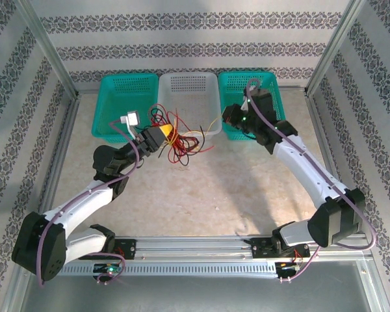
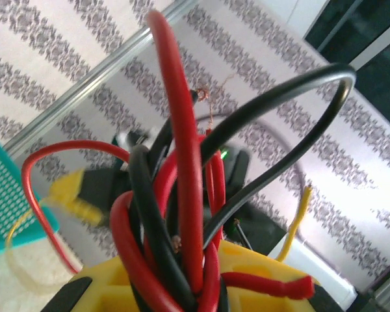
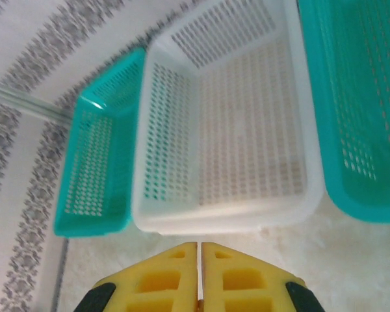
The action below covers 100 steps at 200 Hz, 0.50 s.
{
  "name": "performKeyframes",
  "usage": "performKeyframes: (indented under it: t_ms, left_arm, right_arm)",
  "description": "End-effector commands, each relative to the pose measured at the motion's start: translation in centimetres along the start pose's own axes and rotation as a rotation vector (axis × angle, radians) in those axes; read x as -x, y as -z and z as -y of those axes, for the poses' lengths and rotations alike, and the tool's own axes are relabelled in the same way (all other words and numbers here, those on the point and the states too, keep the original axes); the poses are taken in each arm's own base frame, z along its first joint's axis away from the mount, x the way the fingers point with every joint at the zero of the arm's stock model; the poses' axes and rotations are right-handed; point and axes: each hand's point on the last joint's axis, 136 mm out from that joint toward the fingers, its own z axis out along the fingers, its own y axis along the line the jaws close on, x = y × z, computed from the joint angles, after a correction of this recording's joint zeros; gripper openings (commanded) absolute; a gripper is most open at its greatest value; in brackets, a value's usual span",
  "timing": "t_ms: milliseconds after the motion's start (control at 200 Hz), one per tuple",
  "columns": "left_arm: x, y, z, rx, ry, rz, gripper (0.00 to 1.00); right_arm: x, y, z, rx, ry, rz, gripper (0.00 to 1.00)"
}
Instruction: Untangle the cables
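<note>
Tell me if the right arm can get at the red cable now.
Probably yes. The red cable loops out of the left hand over bare table, and nothing stands between it and the right hand. That hand is shut and must open first.

I counted three baskets: a left teal basket (image 1: pixel 114 97), a white basket (image 1: pixel 188 91) and a right teal basket (image 1: pixel 233 84). There were three cables: one red cable (image 2: pixel 182 130), one black cable (image 2: pixel 279 97) and one yellow cable (image 2: pixel 298 221). Two arms were there, a left arm (image 1: pixel 84 205) and a right arm (image 1: pixel 305 166).
</note>
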Motion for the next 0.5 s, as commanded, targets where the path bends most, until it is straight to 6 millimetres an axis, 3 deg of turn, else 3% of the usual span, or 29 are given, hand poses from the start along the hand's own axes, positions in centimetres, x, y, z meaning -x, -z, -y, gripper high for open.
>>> performKeyframes:
  t_ms: [0, 155, 295, 385, 495]
  left_arm:
    - [4.6, 0.1, 4.9, -0.155, -0.062, 0.184, 0.0]
    - [7.3, 1.6, 3.5, -0.049, -0.1, 0.355, 0.0]
    - [9.5, 3.7, 2.0, 0.061, -0.126, 0.492, 0.0]
    - [10.7, 5.5, 0.9, 0.136, -0.137, 0.562, 0.0]
    - [11.8, 7.4, 0.0, 0.223, -0.165, 0.606, 0.0]
  right_arm:
    - [-2.0, -1.0, -0.6, 0.059, -0.038, 0.0, 0.0]
    - [-6.8, -2.1, 1.2, 0.017, -0.046, -0.06, 0.0]
    - [-11.3, -2.6, 5.0, -0.059, -0.075, -0.117, 0.0]
    - [-12.9, -1.9, 8.4, -0.137, -0.092, -0.123, 0.0]
    - [-13.2, -0.2, 12.5, -0.225, -0.122, -0.102, 0.0]
